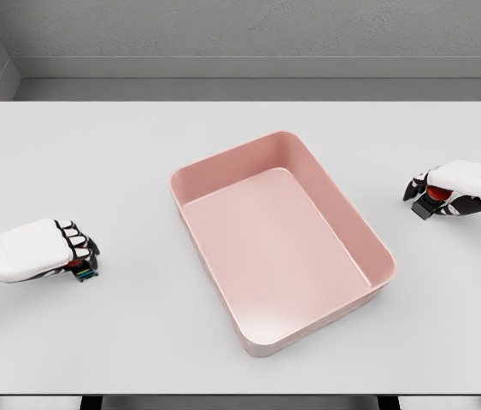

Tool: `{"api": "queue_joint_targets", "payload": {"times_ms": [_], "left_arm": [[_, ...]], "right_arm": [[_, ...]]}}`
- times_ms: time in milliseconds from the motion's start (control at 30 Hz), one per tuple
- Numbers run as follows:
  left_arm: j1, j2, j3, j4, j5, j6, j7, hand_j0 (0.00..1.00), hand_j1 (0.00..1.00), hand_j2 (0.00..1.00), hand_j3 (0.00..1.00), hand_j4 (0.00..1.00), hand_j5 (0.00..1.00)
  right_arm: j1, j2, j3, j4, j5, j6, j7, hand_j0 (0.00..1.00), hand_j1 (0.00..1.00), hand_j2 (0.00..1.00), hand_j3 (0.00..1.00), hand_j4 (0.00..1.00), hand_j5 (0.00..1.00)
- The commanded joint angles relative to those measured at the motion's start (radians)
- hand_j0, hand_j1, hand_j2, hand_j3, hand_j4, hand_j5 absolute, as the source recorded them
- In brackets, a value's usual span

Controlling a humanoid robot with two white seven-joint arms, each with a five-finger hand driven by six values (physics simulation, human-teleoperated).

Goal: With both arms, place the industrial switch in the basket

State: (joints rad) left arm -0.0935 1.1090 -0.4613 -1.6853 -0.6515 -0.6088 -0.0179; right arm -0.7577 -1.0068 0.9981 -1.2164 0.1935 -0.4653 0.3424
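Observation:
A pink rectangular basket (368,235) lies in the middle of the white table, turned at an angle, with nothing inside. My left hand (76,252) rests on the table at the left, fingers curled around a small switch (84,272) with red, green and blue parts showing beneath the knuckles. At the right edge, my right hand (435,195) has its fingers wrapped on a second switch (435,202), dark with a red part, mostly hidden by the hand. Both hands are well apart from the basket.
The white table (103,162) runs wide around the basket, with its front edge low in the picture. A grey wall stands behind the far edge.

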Motion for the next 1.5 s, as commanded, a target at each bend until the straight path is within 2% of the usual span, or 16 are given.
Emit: {"api": "queue_joint_targets", "payload": {"times_ms": [0,200,300,467,633,667,767,933,1467], "left_arm": [[0.0,-0.001,0.0,-0.005,0.001,-0.002,-0.005,0.44,0.44,0.44,0.44,0.44,0.44],[-0.017,0.008,0.013,-0.065,0.013,-0.002,-0.004,0.43,0.43,0.43,0.43,0.43,0.43],[-0.054,0.008,0.016,-0.077,0.024,-0.002,-0.004,0.43,0.43,0.43,0.43,0.43,0.43],[-0.098,0.005,0.015,-0.079,0.026,-0.002,-0.004,0.43,0.43,0.43,0.43,0.43,0.43],[-0.11,0.005,0.015,-0.079,0.029,-0.002,-0.004,0.42,0.42,0.42,0.42,0.42,0.42],[-0.112,0.005,0.015,-0.079,0.029,-0.002,-0.004,0.42,0.42,0.42,0.42,0.42,0.42],[-0.121,0.002,0.015,-0.079,0.029,-0.002,-0.004,0.42,0.42,0.42,0.42,0.42,0.42],[-0.153,-0.011,0.013,-0.079,0.029,-0.002,-0.004,0.42,0.42,0.42,0.42,0.42,0.42],[-0.264,-0.155,0.0,-0.079,0.03,-0.002,-0.01,0.41,0.41,0.41,0.41,0.41,0.41]], "right_arm": [[-0.002,0.0,0.005,0.002,0.012,-0.006,0.003,0.56,0.56,0.56,0.56,0.56,0.56],[-0.009,-0.001,-0.001,-0.003,0.014,-0.018,0.004,0.53,0.53,0.53,0.53,0.53,0.53],[-0.012,-0.001,-0.004,-0.005,0.014,-0.029,0.009,0.53,0.53,0.53,0.53,0.53,0.53],[-0.034,-0.003,-0.019,-0.006,0.012,-0.079,0.015,0.53,0.53,0.53,0.53,0.53,0.53],[-0.051,-0.001,-0.021,-0.017,0.011,-0.084,0.015,0.53,0.53,0.53,0.53,0.53,0.53],[-0.06,-0.001,-0.024,-0.015,0.009,-0.115,0.015,0.53,0.53,0.53,0.53,0.53,0.53],[-0.068,-0.001,-0.026,-0.017,0.007,-0.134,0.017,0.53,0.53,0.53,0.53,0.53,0.53],[-0.08,0.0,-0.029,-0.061,0.004,-0.144,0.03,0.53,0.53,0.53,0.53,0.53,0.53],[-0.121,0.005,-0.055,-0.153,0.004,-0.145,0.069,0.53,0.53,0.53,0.53,0.53,0.53]]}}
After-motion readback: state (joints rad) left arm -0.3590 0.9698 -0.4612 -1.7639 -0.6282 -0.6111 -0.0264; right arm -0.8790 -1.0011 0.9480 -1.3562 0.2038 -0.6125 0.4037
